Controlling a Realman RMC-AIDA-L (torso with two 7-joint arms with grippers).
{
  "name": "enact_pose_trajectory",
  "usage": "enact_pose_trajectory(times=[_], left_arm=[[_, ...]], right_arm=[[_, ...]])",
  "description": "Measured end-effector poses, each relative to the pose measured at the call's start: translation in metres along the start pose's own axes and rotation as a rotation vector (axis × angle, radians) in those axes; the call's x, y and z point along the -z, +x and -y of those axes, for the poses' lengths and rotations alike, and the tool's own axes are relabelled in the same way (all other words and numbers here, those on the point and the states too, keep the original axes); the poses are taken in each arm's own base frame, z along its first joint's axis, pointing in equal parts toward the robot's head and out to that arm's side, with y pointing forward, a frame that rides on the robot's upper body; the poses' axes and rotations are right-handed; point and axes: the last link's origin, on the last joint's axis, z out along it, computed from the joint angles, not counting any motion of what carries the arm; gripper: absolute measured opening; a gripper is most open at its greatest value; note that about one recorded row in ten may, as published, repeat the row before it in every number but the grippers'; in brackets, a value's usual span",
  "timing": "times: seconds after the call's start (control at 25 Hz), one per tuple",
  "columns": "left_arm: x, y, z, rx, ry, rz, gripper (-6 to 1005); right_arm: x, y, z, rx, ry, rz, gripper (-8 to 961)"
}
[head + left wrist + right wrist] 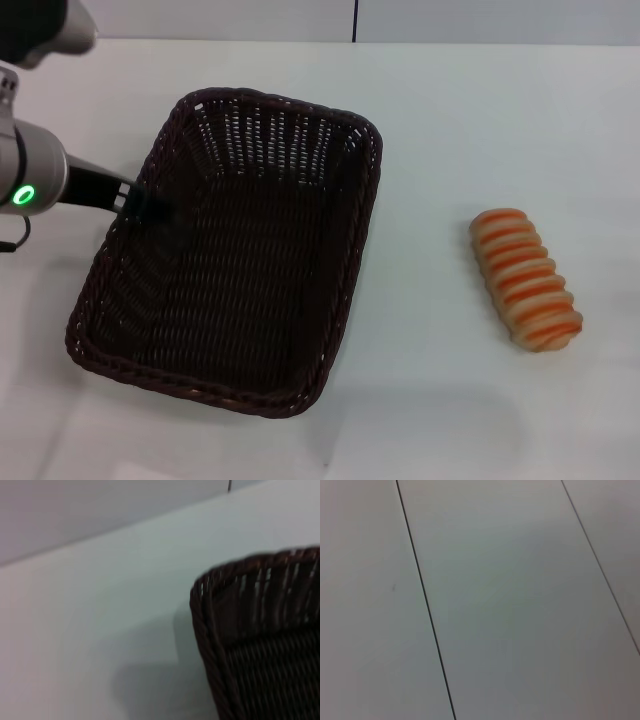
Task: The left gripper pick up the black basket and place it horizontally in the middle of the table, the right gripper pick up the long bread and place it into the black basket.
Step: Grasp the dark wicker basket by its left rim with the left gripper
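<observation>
The black basket lies on the white table left of centre, its long side running away from me and slightly slanted. My left gripper reaches in from the left and straddles the basket's left wall near the rim, still open. The left wrist view shows one rounded corner of the basket with a shadow on the table beside it. The long bread lies on the table to the right, well apart from the basket. My right gripper is out of view.
The table's far edge meets a pale wall with a dark vertical seam. The right wrist view shows only pale flat panels with dark seams.
</observation>
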Motion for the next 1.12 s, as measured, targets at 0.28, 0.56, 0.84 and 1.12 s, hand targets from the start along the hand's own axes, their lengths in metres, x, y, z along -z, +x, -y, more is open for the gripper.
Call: enact_pose_trajectory(times=[0.28, 0.56, 0.84, 1.12], left_arm=[[-0.018, -0.006, -0.002, -0.001, -0.020, 0.094, 725], [-0.018, -0.005, -0.003, -0.045, -0.019, 0.118, 710], [-0.015, 0.000, -0.006, -0.124, -0.037, 0.109, 366], [-0.014, 0.013, -0.016, -0.246, -0.156, 0.061, 251]], right_arm=[[0.000, 0.000, -0.001, -0.002, -0.001, 0.000, 845], [-0.001, 0.000, 0.000, -0.001, -0.001, 0.001, 844], [-0.001, 0.000, -0.001, -0.001, -0.003, 0.002, 844], [-0.002, 0.000, 0.000, 0.003, -0.006, 0.003, 844]])
